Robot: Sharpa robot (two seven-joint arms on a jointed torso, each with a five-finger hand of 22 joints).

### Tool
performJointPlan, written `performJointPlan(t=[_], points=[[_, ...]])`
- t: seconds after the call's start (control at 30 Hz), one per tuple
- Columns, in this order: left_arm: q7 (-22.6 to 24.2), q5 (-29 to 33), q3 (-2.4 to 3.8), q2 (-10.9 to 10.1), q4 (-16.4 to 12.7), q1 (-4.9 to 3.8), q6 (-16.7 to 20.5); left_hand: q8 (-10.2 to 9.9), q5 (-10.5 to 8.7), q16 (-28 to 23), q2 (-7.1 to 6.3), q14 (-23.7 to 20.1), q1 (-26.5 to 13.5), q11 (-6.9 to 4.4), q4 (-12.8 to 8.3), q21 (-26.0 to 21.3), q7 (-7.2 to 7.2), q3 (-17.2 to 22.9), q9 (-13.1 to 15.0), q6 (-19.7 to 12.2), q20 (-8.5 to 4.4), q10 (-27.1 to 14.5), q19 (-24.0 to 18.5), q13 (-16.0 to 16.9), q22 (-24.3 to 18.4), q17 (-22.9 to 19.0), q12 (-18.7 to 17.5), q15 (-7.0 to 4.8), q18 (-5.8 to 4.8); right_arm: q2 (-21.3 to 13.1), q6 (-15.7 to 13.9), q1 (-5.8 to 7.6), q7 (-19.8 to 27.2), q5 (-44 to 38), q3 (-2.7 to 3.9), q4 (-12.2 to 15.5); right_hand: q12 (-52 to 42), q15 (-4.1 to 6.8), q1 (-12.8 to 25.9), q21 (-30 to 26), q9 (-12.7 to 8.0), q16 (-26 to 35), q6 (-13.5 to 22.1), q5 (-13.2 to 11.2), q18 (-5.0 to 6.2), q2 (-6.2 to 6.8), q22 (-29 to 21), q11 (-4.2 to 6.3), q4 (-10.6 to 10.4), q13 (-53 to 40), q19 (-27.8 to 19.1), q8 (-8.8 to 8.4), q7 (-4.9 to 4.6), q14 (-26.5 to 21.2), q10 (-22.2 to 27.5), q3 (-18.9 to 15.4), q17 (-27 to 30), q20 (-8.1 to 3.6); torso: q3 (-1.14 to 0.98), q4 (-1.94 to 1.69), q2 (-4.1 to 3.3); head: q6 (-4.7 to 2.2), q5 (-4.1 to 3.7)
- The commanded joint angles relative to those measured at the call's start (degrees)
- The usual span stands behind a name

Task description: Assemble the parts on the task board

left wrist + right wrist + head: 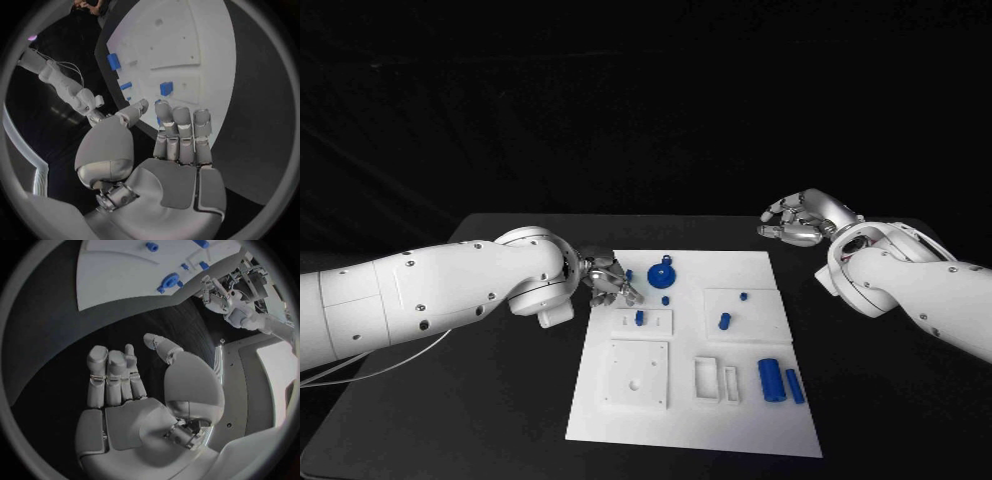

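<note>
The flat white rectangular task board (747, 420) lay in the middle of the black table (473, 420), its long side running away from the robot. Small blue plastic parts sat on it: a round blue disc-shaped part (662, 272) near the far edge, a short blue peg (639, 317) standing in a raised white square block, another blue peg (726, 321) just right of it, and two blue cylinders (772, 378) lying side by side near the board's right edge. A larger white square plate (638, 374) with a hole lay on the near half.

The left hand (609, 281) hovered at the board's far left edge, its fingers (181, 125) apart and holding nothing. The right hand (798, 220) hung over bare table beyond the board's far right corner, well apart from it, fingers (109, 375) loosely curled and empty.

The table's surface was matt black, and the room behind it was dark.
</note>
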State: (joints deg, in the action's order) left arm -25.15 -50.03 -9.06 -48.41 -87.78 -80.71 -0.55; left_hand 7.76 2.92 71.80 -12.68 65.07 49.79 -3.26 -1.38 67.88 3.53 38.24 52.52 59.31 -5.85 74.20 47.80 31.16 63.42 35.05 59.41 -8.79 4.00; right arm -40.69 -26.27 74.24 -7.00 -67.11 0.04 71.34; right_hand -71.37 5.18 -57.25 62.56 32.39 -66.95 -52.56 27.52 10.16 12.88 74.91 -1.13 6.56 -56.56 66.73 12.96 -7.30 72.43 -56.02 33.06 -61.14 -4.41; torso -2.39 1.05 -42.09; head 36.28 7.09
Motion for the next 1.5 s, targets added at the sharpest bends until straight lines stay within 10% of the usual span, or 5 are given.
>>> performJointPlan(t=[0.03,0.3,0.43,0.9,1.5], points=[[-0.18,1.93,0.05,-0.06,-0.25,-1.02,-2.52,-0.56,-0.06,-0.3,0.27,0.01,0.37,0.56,0.24,-0.23,0.28,-0.31,-0.55,-0.71,-8.08,-0.18,0.12,-0.01,-0.14,-0.08,-0.42,0.2,-0.15,-0.04,0.78,-0.03,0.58,-0.01,0.02,-0.07,-0.24,-0.29,-0.09,-0.29,-0.07,0.02,-0.21,0.32,4.84,-0.45,0.76,-0.25,-0.01,0.1,0.17,-0.14,-0.53,-0.23,0.14,-0.32,0.09,-0.2,0.03,-0.04,0.0,-0.04,-0.08],[-1.23,8.14,-0.39,-0.45,-0.93,-3.49,-7.35,-3.26,0.34,-11.4,5.41,-9.15,7.91,6.02,-7.91,-7.21,5.19,2.09,-4.64,-11.98,-2.49,-16.24,-7.06,-7.45,-3.17,-5.27,-16.27,6.32,-1.25,-0.81,0.73,-0.02,0.63,0.19,0.02,-0.04,-0.25,-0.3,-0.07,-0.29,-0.08,0.02,-0.21,0.32,4.84,-0.44,0.76,-0.25,-0.02,0.11,0.17,-0.13,-0.53,-0.23,0.13,-0.33,0.09,-0.2,0.0,-0.11,0.0,-0.06,-0.13],[-0.4,8.32,-0.4,-0.95,-0.5,-3.69,-4.77,-1.37,-0.02,-9.0,7.2,-4.64,10.02,6.03,-10.11,-5.43,4.5,0.69,-6.82,-10.72,-2.71,-16.05,-3.94,-11.02,-2.57,-4.78,-21.28,5.64,0.01,-1.05,0.74,-0.02,0.64,0.42,0.01,-0.17,-0.27,-0.3,0.01,-0.29,-0.08,0.01,-0.23,0.26,4.84,-0.4,0.77,-0.25,-0.05,0.12,0.19,-0.12,-0.53,-0.22,0.1,-0.39,0.09,-0.2,0.01,-0.03,-0.01,-0.1,-0.08],[-5.25,-0.22,-2.62,0.97,-0.64,-4.85,-5.18,4.6,-0.1,5.29,2.02,8.15,-3.79,0.21,5.27,2.17,-0.14,-3.26,-6.55,-0.08,-7.34,2.27,7.08,-8.3,-0.32,1.68,-14.46,-0.55,3.93,-1.47,0.82,-0.01,0.66,0.8,0.01,-0.59,-0.3,-0.29,0.12,-0.3,-0.1,-0.01,-0.24,-0.18,4.84,-0.36,0.77,-0.25,-0.09,0.16,0.2,-0.1,-0.52,-0.21,0.05,-0.52,0.09,-0.2,0.07,-0.11,-0.02,0.1,-0.31],[-5.58,-6.58,-4.07,3.11,-0.81,-4.84,-8.57,4.39,-0.13,8.34,4.62,8.93,-4.8,-0.28,6.47,3.51,-0.64,-4.56,-7.79,2.29,-8.12,4.76,7.59,-7.13,0.4,3.62,-13.37,-0.88,4.38,-1.38,0.7,-0.01,0.67,0.8,0.01,-0.54,-0.34,-0.28,-0.04,-0.33,-0.13,-0.03,-0.24,0.04,4.84,-0.4,0.77,-0.23,0.0,0.19,0.19,-0.09,-0.51,-0.21,0.01,-0.44,0.09,-0.21,0.11,0.0,-0.06,0.28,-0.3]])
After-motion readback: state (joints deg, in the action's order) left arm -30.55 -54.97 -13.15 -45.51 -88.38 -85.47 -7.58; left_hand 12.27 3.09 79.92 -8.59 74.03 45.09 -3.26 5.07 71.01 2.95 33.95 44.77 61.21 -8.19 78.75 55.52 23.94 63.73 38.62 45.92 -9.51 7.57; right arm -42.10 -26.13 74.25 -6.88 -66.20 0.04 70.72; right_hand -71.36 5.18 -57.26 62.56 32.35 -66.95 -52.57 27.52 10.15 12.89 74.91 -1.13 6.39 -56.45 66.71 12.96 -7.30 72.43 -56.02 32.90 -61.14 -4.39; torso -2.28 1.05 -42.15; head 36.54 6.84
